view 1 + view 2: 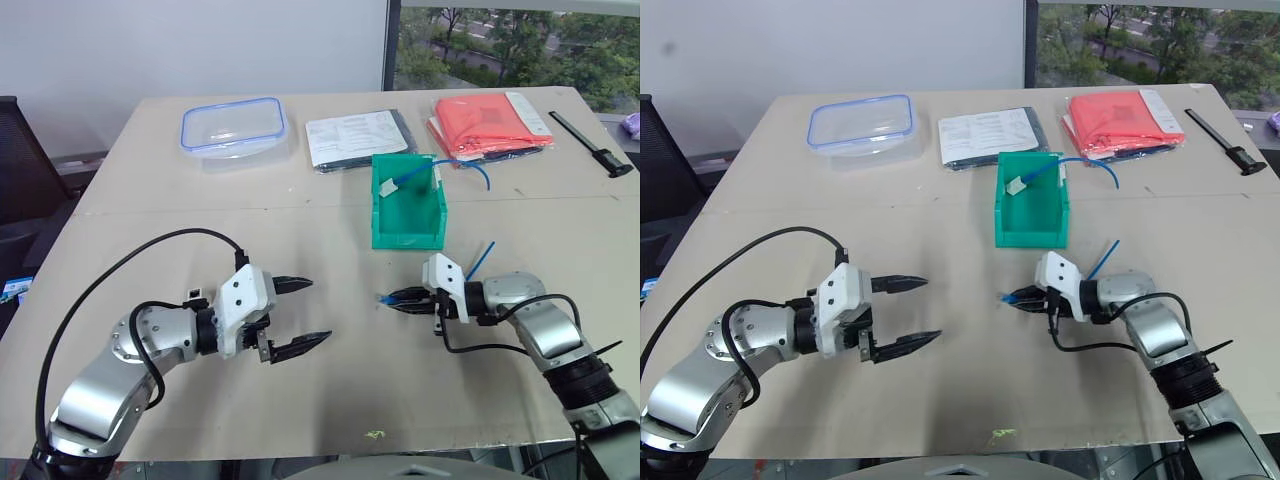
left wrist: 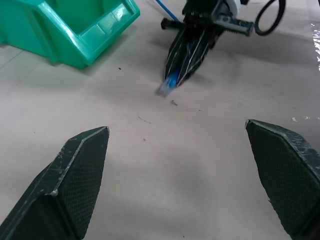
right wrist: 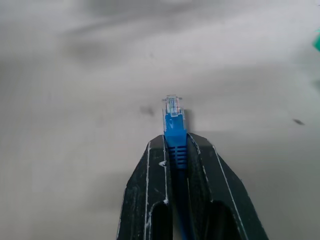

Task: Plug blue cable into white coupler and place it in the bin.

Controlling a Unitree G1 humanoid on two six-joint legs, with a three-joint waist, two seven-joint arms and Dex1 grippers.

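— Nearest the lens?
— Left gripper [image 1: 298, 315], low over the table [image 1: 330, 400], jaws spread wide with nothing between them, black fingers [image 2: 80, 175] framing bare tabletop in the left wrist view.
— And the right side?
— Right gripper [image 1: 393, 299], jaws clamped shut on the blue cable [image 3: 175, 137] just behind its plug. Clear plug tip poking out past the fingertips, pointing toward the left gripper, hovering close above the table surface. Well apart from the left jaws.
— Rest of that cable?
— Short blue length sticking up behind the right gripper housing in the head views; no telling where it runs from there.
— Coupler?
— White coupler [image 1: 388, 186] lying inside the bin [image 1: 407, 232], against the back left part of it, joined to a second blue lead [image 1: 465, 165] that arches over the bin's rim and out toward the right.
— Bin's whereabouts?
— Green, standing mid-table, beyond both grippers, closer to the right one.
— Anything behind?
— Clear blue-rimmed container [image 1: 233, 125] far left, printed sheets in a sleeve [image 1: 357, 138] beside it, red folder [image 1: 490, 123] further right, black caliper-like tool [image 1: 590, 143] at the far right edge.
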